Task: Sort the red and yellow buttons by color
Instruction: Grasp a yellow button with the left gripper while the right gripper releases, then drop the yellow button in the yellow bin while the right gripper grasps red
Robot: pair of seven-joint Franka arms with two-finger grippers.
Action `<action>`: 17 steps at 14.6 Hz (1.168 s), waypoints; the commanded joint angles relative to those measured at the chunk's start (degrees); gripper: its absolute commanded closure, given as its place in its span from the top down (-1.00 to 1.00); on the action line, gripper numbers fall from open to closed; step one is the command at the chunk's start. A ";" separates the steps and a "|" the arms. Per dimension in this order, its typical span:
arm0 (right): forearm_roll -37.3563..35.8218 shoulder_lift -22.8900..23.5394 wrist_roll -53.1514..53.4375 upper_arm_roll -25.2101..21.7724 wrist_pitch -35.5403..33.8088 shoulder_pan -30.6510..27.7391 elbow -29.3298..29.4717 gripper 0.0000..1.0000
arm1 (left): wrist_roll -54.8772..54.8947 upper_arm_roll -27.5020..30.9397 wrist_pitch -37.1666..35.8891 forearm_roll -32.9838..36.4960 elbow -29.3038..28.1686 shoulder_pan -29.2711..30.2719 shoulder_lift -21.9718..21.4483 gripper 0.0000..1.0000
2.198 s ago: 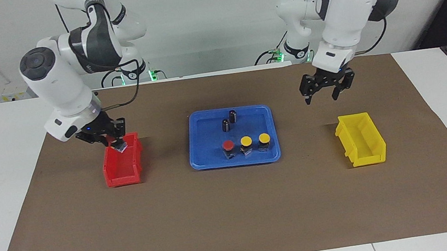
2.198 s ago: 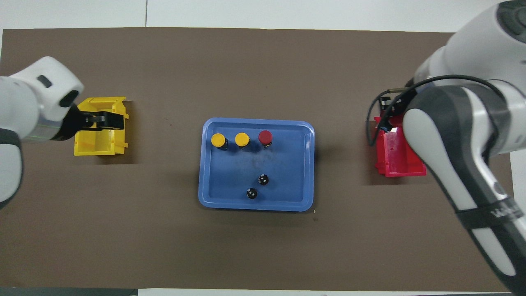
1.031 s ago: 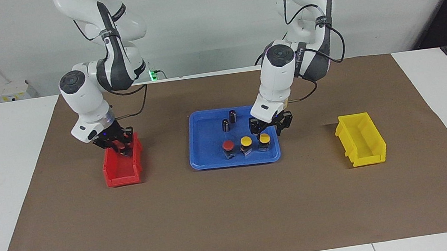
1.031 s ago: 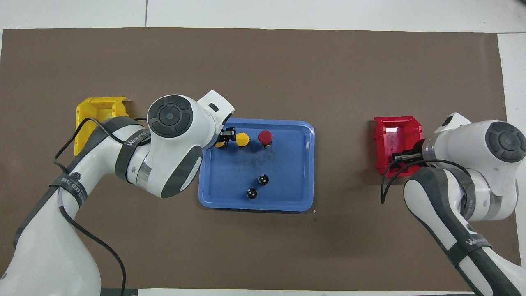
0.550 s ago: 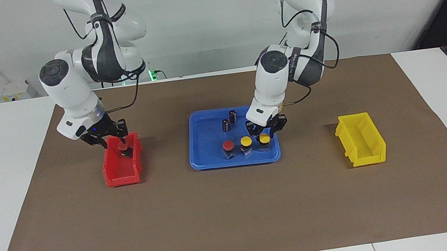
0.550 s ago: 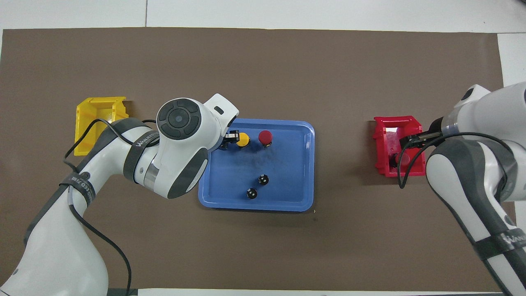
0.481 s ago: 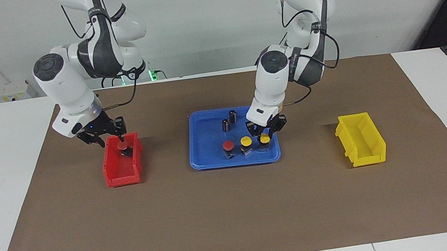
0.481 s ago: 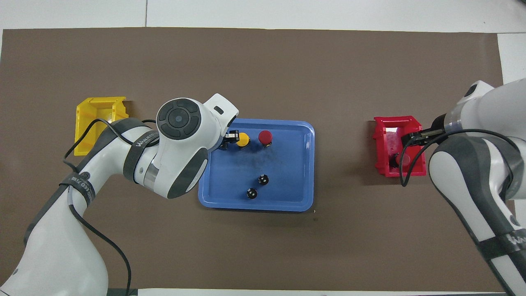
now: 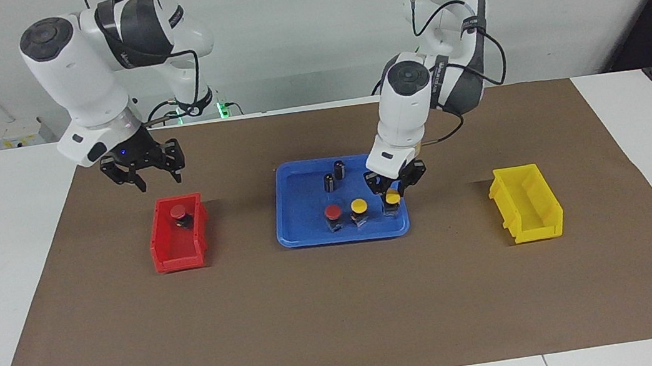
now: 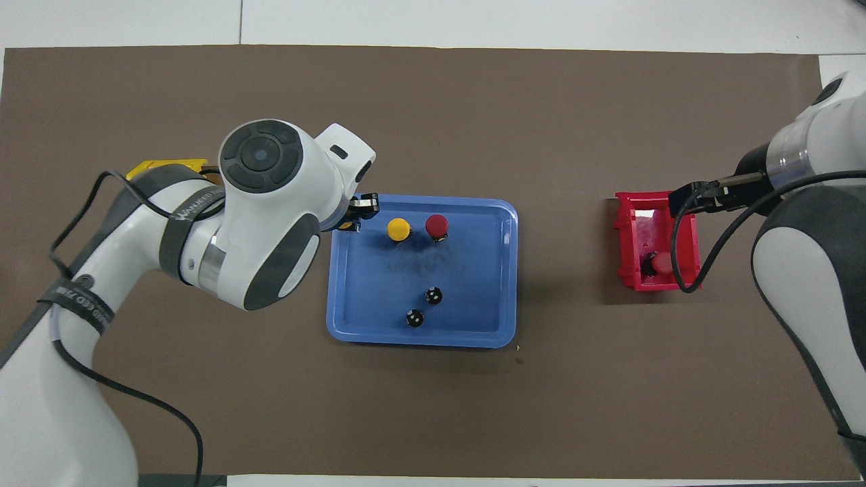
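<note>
My left gripper (image 9: 392, 192) is shut on a yellow button (image 9: 392, 197) at the corner of the blue tray (image 9: 308, 236) toward the left arm's end. In the overhead view the left gripper (image 10: 353, 218) and its arm hide most of that button. A second yellow button (image 9: 358, 206) (image 10: 399, 229) and a red button (image 9: 333, 211) (image 10: 437, 225) stand beside it in the tray. Another red button (image 9: 179, 213) (image 10: 659, 262) lies in the red bin (image 9: 166, 254) (image 10: 632, 250). My right gripper (image 9: 157, 180) (image 10: 685, 201) hangs open above that bin, holding nothing.
Two dark capless cylinders (image 9: 329, 182) (image 9: 339, 169) stand in the tray nearer the robots. A yellow bin (image 9: 527, 202) sits toward the left arm's end; in the overhead view the left arm covers most of the yellow bin (image 10: 166, 164). Brown paper covers the table.
The right gripper opened, left the red button in the red bin and rose. The left gripper came down over the tray, shut on the end yellow button and shifted it slightly toward the yellow bin.
</note>
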 commanded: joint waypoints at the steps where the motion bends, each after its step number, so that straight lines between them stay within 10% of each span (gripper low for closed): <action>1: 0.25 4.18 6.94 3.38 0.43 2.29 4.76 0.53 | 8.37 0.13 -5.38 -0.80 -0.50 8.18 -4.15 -0.97; 5: -4.38 17.36 26.36 3.47 4.27 14.94 15.23 0.58 | 23.67 0.13 -9.52 -0.72 0.03 20.32 -7.14 -0.97; 17: -9.76 24.85 38.36 3.47 24.95 24.90 2.94 0.53 | 33.47 0.39 7.69 -0.36 -15.96 28.52 -9.87 -0.97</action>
